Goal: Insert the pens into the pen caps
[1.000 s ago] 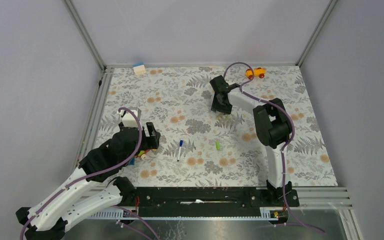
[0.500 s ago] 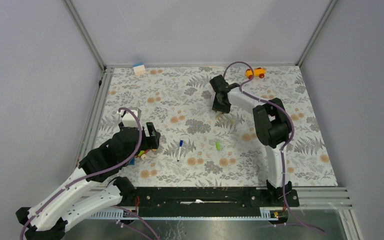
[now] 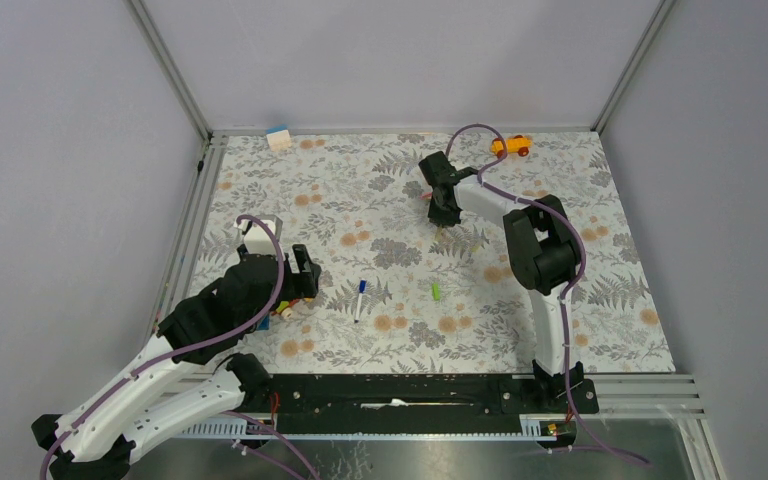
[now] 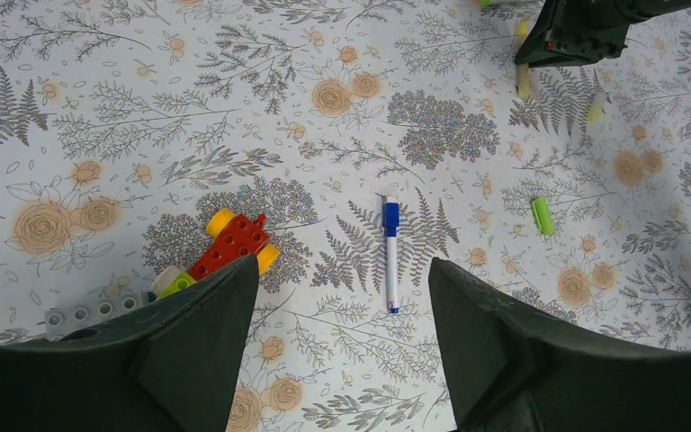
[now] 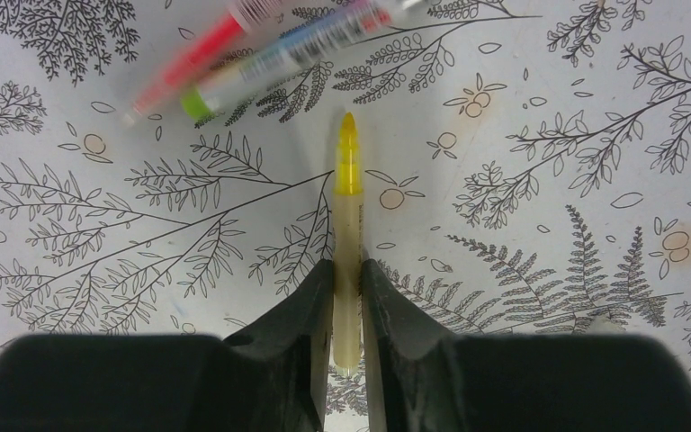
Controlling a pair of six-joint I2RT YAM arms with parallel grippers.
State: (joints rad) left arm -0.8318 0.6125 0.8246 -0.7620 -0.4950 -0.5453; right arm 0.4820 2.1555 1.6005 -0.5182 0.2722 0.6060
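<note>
Now my right gripper (image 5: 346, 270) has its two fingers pressed against the sides of the yellow pen (image 5: 348, 180), gripping it low on its pale barrel. The bright yellow tip points away from my wrist. I cannot tell whether the pen rests on the floral table (image 5: 549, 225) or sits just above it. Beyond the tip, up and to the left, lie a pink-red pen (image 5: 189, 63) and a lime-tipped pen (image 5: 297, 49), side by side and slanted the same way. From above, this arm reaches to the far middle of the table, with the orange toy car (image 3: 511, 146) near the back edge to its right.

My left gripper (image 4: 342, 265) hangs with its jaws spread wide and holds nothing. Between its fingers I see the white pen (image 4: 390, 256) with its dark blue end, lying flat. The lime green cap (image 4: 542, 215) lies to its right, apart from it. The toy bricks (image 4: 234, 245) sit just beside my left finger.
</note>
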